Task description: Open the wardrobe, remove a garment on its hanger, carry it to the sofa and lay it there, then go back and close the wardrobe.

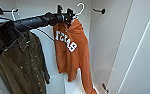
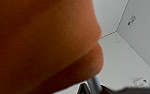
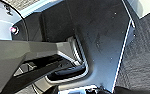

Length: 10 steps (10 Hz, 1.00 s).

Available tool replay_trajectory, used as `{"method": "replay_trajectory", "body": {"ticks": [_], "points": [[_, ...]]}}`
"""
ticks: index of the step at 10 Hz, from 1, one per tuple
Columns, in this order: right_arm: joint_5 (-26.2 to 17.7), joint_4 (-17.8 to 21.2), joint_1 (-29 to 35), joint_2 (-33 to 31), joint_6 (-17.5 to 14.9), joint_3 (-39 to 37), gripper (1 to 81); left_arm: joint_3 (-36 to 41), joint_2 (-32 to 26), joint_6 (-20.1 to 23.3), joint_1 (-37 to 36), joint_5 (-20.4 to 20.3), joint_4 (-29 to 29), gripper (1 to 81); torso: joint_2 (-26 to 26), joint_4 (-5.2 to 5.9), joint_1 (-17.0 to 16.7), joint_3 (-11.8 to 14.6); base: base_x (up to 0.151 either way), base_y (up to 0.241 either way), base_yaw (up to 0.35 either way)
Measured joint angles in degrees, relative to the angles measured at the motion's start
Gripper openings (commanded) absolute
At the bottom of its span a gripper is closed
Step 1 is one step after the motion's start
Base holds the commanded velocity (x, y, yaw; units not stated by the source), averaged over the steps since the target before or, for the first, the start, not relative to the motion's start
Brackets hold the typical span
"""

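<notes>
While my left gripper (image 1: 66, 17) reaches into the wardrobe (image 1: 108, 37), it grasps the white hanger (image 1: 79, 10) carrying the orange garment (image 1: 71, 50) beside an olive jacket (image 1: 23, 65).

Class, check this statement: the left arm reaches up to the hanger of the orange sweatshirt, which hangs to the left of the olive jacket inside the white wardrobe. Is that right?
Not quite. In the head view, the orange sweatshirt hangs to the right of the olive jacket, not the left. The rest holds: the left gripper is up at its white hanger inside the white wardrobe.
</notes>
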Motion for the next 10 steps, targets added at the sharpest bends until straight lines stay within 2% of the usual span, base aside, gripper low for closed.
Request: {"method": "replay_trajectory", "body": {"ticks": [1,6,10], "points": [[0.22,0.00,0.17,-0.02,0.00,0.06,81.1,0.05,-0.12,0.15,0.00,0.01,0.77,1.0,0.00,0.57,0.02,0.00,0.000,0.000,0.000],[0.20,-0.02,0.13,0.00,0.00,0.23,81.1,4.22,0.40,0.09,0.41,0.00,2.01,1.0,0.02,0.57,0.00,0.00,0.000,0.000,0.000],[0.27,-0.02,0.28,-0.05,0.02,0.48,81.1,3.90,6.97,-0.05,2.82,1.27,3.30,1.0,0.02,0.57,0.02,0.00,0.000,0.000,0.000]]}}
